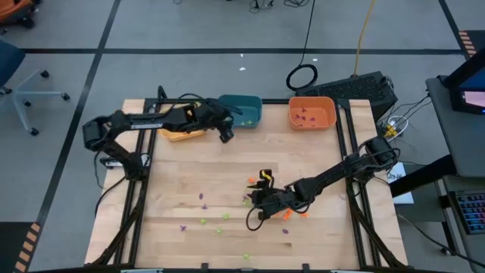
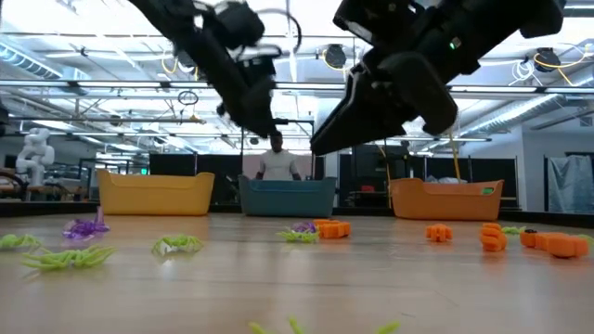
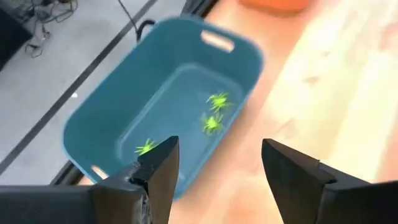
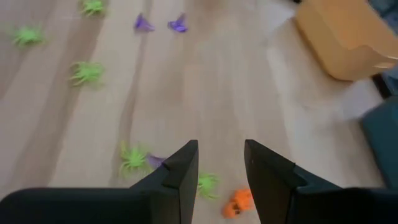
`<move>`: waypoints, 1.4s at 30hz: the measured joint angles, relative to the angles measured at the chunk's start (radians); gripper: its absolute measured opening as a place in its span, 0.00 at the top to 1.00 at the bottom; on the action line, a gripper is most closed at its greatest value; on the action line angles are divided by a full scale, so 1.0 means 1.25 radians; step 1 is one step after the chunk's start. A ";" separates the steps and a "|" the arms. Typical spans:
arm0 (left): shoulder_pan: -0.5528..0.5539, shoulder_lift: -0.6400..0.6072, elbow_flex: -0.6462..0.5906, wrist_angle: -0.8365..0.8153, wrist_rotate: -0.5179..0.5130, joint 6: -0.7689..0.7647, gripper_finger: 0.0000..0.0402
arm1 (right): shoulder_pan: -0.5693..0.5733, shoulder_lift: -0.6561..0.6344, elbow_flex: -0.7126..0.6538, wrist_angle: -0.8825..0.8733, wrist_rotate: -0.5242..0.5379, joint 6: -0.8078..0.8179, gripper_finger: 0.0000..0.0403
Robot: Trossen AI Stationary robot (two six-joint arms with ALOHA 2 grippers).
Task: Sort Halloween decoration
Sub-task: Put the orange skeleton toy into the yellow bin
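I count three bins [image 1: 311, 111] along the table's far edge: one yellow, one teal, one orange. Three green spiders [image 3: 212, 122] lie in the teal one.

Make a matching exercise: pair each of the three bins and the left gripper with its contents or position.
Column one:
1. teal bin
2. orange bin
3. yellow bin
4. left gripper

Column two:
A. purple trinkets inside
B. fingers apart, nothing between them, above the teal bin
C. green spiders inside
D. leftmost of the three in the low view

Pairs: 1-C, 2-A, 3-D, 4-B
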 joint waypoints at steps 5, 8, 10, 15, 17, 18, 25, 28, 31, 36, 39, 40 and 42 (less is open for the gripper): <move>-0.103 -0.097 -0.014 -0.061 -0.019 -0.042 0.44 | 0.003 -0.038 0.000 -0.041 0.006 0.079 0.71; -0.180 -0.149 -0.052 -0.081 -0.056 -0.067 0.44 | 0.013 -0.066 0.001 -0.107 -0.025 0.151 0.71; -0.236 -0.178 -0.082 -0.090 -0.073 -0.090 0.44 | 0.024 -0.079 0.001 -0.153 -0.064 0.196 0.71; -0.380 -0.233 -0.165 -0.081 -0.122 -0.192 0.44 | 0.065 -0.106 0.001 -0.212 -0.153 0.301 0.71; -0.438 -0.239 -0.191 -0.066 -0.156 -0.238 0.44 | 0.082 -0.106 0.000 -0.230 -0.167 0.341 0.71; -0.468 -0.239 -0.201 -0.046 -0.170 -0.255 0.44 | 0.090 -0.106 0.000 -0.232 -0.167 0.361 0.71; -0.628 -0.221 -0.254 0.074 -0.248 -0.322 0.44 | 0.130 -0.106 0.000 -0.301 -0.166 0.526 0.71; -0.683 -0.209 -0.269 0.136 -0.285 -0.338 0.44 | 0.142 -0.113 0.001 -0.303 -0.182 0.625 0.71; -0.721 -0.196 -0.270 0.156 -0.291 -0.339 0.44 | 0.173 -0.112 0.019 -0.340 -0.201 0.680 0.71; -0.777 -0.192 -0.270 0.165 -0.291 -0.354 0.44 | 0.260 -0.110 0.040 -0.338 -0.143 0.676 0.71; -0.798 -0.192 -0.270 0.167 -0.310 -0.360 0.44 | 0.318 -0.109 0.041 -0.340 -0.087 0.713 0.71; -0.804 -0.192 -0.270 0.171 -0.314 -0.360 0.44 | 0.337 -0.109 0.041 -0.340 -0.071 0.727 0.71; -0.812 -0.192 -0.270 0.189 -0.315 -0.360 0.44 | 0.373 -0.109 0.041 -0.338 -0.049 0.748 0.71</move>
